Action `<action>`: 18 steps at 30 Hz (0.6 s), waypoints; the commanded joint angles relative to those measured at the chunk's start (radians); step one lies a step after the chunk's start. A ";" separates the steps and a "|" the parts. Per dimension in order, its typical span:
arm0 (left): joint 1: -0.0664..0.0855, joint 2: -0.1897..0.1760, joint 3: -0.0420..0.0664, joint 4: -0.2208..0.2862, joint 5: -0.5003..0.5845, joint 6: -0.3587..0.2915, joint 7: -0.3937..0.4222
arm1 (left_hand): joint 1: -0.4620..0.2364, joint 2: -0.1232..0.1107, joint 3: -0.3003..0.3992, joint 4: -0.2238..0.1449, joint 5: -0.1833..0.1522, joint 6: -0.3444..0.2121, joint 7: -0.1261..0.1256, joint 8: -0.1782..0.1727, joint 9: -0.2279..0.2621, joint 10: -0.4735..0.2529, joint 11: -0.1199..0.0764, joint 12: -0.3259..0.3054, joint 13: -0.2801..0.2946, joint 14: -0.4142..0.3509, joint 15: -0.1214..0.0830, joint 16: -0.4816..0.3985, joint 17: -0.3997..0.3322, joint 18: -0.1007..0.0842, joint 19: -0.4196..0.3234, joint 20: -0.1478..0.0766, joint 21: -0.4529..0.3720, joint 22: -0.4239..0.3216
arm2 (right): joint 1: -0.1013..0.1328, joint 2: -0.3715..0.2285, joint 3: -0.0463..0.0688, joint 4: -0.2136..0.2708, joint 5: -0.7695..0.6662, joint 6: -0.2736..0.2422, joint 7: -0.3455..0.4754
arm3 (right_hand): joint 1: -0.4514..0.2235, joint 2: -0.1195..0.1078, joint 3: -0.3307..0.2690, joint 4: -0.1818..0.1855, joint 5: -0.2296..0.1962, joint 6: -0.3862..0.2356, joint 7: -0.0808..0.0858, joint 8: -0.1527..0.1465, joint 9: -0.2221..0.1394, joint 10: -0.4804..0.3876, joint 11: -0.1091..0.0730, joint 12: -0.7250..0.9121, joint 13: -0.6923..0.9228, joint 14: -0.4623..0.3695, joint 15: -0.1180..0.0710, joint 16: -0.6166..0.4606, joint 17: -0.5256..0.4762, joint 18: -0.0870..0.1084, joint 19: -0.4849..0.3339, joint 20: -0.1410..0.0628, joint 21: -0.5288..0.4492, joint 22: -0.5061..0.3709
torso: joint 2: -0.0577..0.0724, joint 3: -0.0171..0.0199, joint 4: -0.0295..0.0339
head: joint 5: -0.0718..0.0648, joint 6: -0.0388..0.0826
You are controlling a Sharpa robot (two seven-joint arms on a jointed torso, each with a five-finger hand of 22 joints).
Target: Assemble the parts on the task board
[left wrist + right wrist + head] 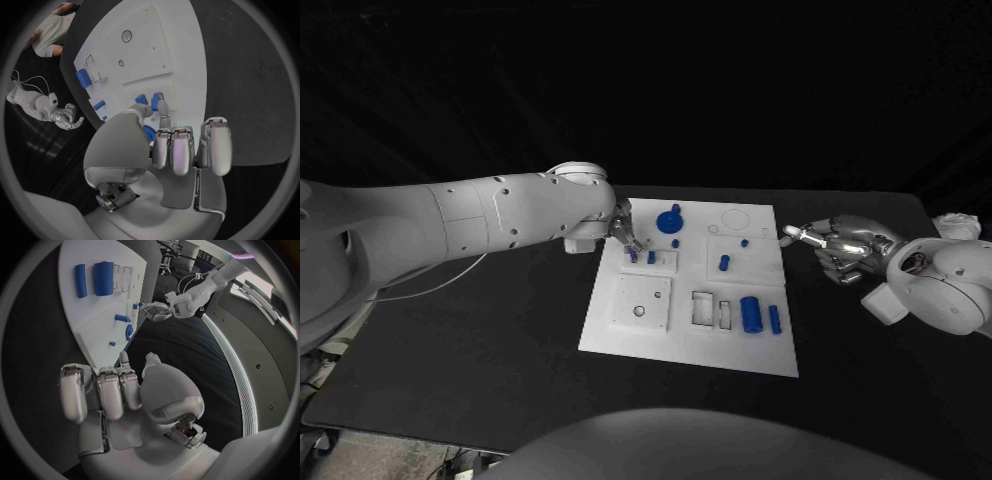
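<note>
Here the black tabletop [473,340] carries the white task board [697,345], on which the blue parts lie. The left hand [626,235] hangs over the board's upper-left corner, its fingers [162,112] reaching down to two short blue pegs [642,257] standing in a small oblong block; whether they pinch a peg or merely touch it cannot be told, since the palm hides the contact. The right hand [837,248] waits just off the board's right edge, fingers curled loosely and holding nothing. A large blue cylinder [751,314] and a slimmer bar [775,319] rest near the board's lower right, a round knobbed part [671,217] near its top. Likely risks: a peg gripped off-centre could tilt and jam at its hole, or slip free and roll; the descending fingers might also knock the neighbouring peg or shift the unclamped board.
</note>
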 commanded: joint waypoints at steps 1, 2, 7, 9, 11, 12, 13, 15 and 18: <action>0.001 -0.026 0.001 0.052 -0.089 -0.154 0.012 | 0.005 -0.004 0.008 0.001 -0.002 -0.010 0.000 -0.006 0.000 0.106 -0.009 0.000 0.263 0.104 -0.008 0.002 0.263 -0.003 0.052 -0.007 0.003 0.216 | -0.001 0.000 0.000 0.000 -0.005 0.011 0.001 | 0.007 0.000 0.005 0.002 0.006 0.006 -0.002 -0.002 -0.001 0.106 -0.012 -0.005 0.140 0.104 -0.009 0.003 0.263 0.005 -0.001 -0.004 -0.002 0.217 | -0.001 0.0003 -0.0003 | 0.000 0.000; 0.001 -0.036 0.001 0.068 -0.100 -0.169 0.008 | 0.005 -0.004 0.008 0.001 -0.003 -0.010 0.000 -0.006 0.000 0.106 -0.009 0.000 0.263 0.104 -0.008 0.002 0.263 -0.003 0.052 -0.007 0.003 0.215 | -0.001 0.000 0.000 0.000 -0.005 0.011 0.001 | 0.007 0.000 0.005 0.002 0.006 0.006 -0.002 -0.002 -0.001 0.106 -0.012 -0.005 0.140 0.104 -0.009 0.003 0.263 0.005 -0.002 -0.004 -0.002 0.217 | -0.002 0.0006 -0.0001 | -0.001 0.000; 0.001 -0.074 -0.001 0.133 -0.161 -0.231 -0.009 | 0.002 -0.007 0.010 0.007 -0.018 -0.011 0.001 -0.009 -0.001 0.106 -0.008 0.000 0.263 0.104 -0.008 0.002 0.263 -0.003 0.052 -0.008 0.001 0.215 | -0.002 -0.001 0.000 -0.001 -0.005 0.009 0.004 | 0.007 0.000 0.005 0.002 0.007 0.006 -0.002 -0.002 -0.001 0.106 -0.012 -0.005 0.140 0.104 -0.009 0.003 0.263 0.005 -0.001 -0.004 -0.002 0.217 | -0.001 0.0005 -0.0006 | 0.001 0.000; 0.000 -0.082 -0.001 0.147 -0.176 -0.247 -0.013 | 0.002 -0.007 0.011 0.008 -0.022 -0.010 0.001 -0.010 -0.002 0.106 -0.008 0.000 0.263 0.104 -0.008 0.002 0.263 -0.003 0.052 -0.008 0.001 0.215 | -0.002 -0.002 0.000 0.000 -0.006 0.008 0.005 | 0.007 0.000 0.005 0.002 0.007 0.006 -0.002 -0.002 -0.001 0.106 -0.012 -0.005 0.140 0.104 -0.009 0.003 0.263 0.005 -0.001 -0.004 -0.002 0.217 | 0.000 0.0004 -0.0001 | -0.003 0.000; -0.002 -0.089 -0.001 0.160 -0.190 -0.266 -0.016 | 0.002 -0.008 0.012 0.008 -0.024 -0.010 0.001 -0.010 -0.002 0.106 -0.008 0.000 0.263 0.104 -0.008 0.002 0.263 -0.003 0.052 -0.008 0.002 0.215 | -0.003 -0.003 0.000 0.000 -0.006 0.006 0.006 | 0.007 0.000 0.005 0.002 0.007 0.006 -0.002 -0.002 -0.001 0.106 -0.012 -0.005 0.140 0.104 -0.009 0.003 0.263 0.005 -0.001 -0.004 -0.002 0.217 | 0.000 0.0001 0.0003 | -0.006 0.000; -0.003 -0.092 -0.002 0.166 -0.195 -0.276 -0.017 | 0.002 -0.008 0.012 0.008 -0.025 -0.010 0.001 -0.010 -0.002 0.106 -0.008 0.000 0.263 0.104 -0.008 0.002 0.263 -0.003 0.052 -0.008 0.002 0.215 | -0.003 -0.004 0.000 0.000 -0.006 0.005 0.006 | 0.007 0.000 0.005 0.002 0.007 0.006 -0.002 -0.002 -0.001 0.106 -0.012 -0.005 0.140 0.104 -0.009 0.003 0.263 0.005 -0.001 -0.004 -0.002 0.217 | 0.000 -0.0001 -0.0002 | -0.006 0.000; -0.004 -0.095 -0.002 0.171 -0.199 -0.285 -0.019 | 0.002 -0.008 0.012 0.008 -0.025 -0.009 0.001 -0.010 -0.002 0.106 -0.008 0.000 0.263 0.104 -0.008 0.002 0.263 -0.003 0.052 -0.008 0.002 0.215 | -0.003 -0.004 0.000 0.000 -0.006 0.004 0.006 | 0.007 0.000 0.005 0.002 0.007 0.006 -0.002 -0.002 -0.001 0.106 -0.012 -0.005 0.140 0.104 -0.009 0.003 0.263 0.005 -0.001 -0.004 -0.002 0.217 | 0.000 -0.0002 -0.0004 | -0.005 0.000; -0.007 -0.102 -0.002 0.180 -0.207 -0.306 -0.022 | 0.002 -0.008 0.013 0.008 -0.026 -0.009 0.001 -0.010 -0.002 0.106 -0.008 0.000 0.263 0.104 -0.008 0.002 0.263 -0.003 0.052 -0.008 0.002 0.215 | -0.003 -0.006 0.000 0.002 -0.006 0.001 0.007 | 0.007 0.000 0.005 0.002 0.007 0.006 -0.002 -0.002 -0.001 0.106 -0.012 -0.005 0.140 0.104 -0.009 0.003 0.263 0.005 -0.001 -0.004 -0.002 0.217 | 0.001 0.0001 -0.0011 | -0.005 0.000; -0.012 -0.111 -0.003 0.193 -0.221 -0.335 -0.024 | 0.001 -0.008 0.013 0.009 -0.028 -0.009 0.001 -0.010 -0.003 0.106 -0.008 0.000 0.263 0.104 -0.008 0.002 0.263 -0.003 0.053 -0.008 0.003 0.216 | -0.003 -0.009 0.000 0.004 -0.007 -0.003 0.010 | 0.008 -0.001 0.005 0.002 0.007 0.006 -0.001 -0.002 -0.001 0.106 -0.012 -0.005 0.140 0.104 -0.009 0.003 0.263 0.006 -0.003 -0.004 -0.003 0.217 | 0.002 0.0004 -0.0014 | -0.007 0.000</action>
